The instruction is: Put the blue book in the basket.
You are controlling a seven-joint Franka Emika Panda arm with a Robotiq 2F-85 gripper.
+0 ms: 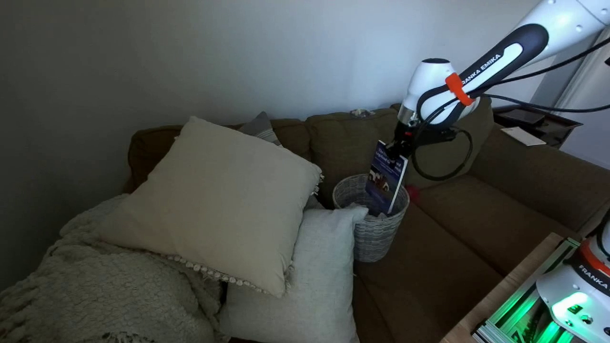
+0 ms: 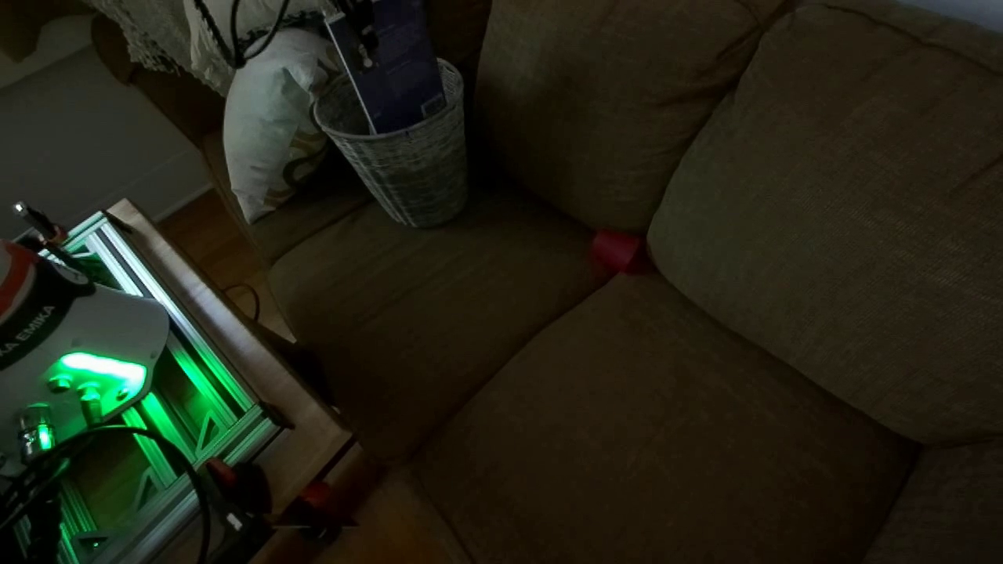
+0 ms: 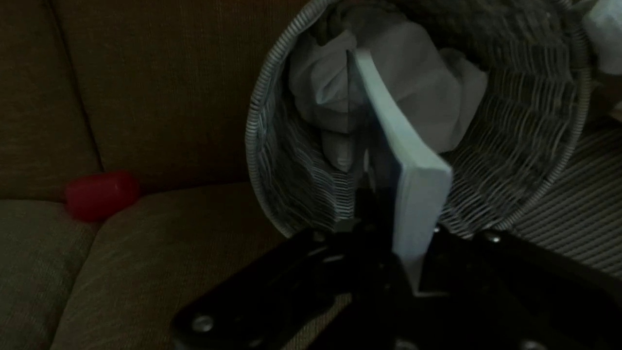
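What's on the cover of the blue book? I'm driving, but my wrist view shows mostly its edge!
Observer: An exterior view shows white letters above a printed picture on the blue book.
Kid: Cool! What's the basket standing on?
Observer: In an exterior view, it stands on the seat of the brown sofa.
Kid: Any big pillows around?
Observer: Yes, an exterior view has a big cream pillow with little bobbles along its edge.

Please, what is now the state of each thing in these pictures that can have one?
basket: standing on the sofa, open at the top
grey cloth: crumpled, inside the basket
blue book: tilted, lower part inside the basket
pincer: closed on the blue book
large cream pillow: tilted
base light: lit green
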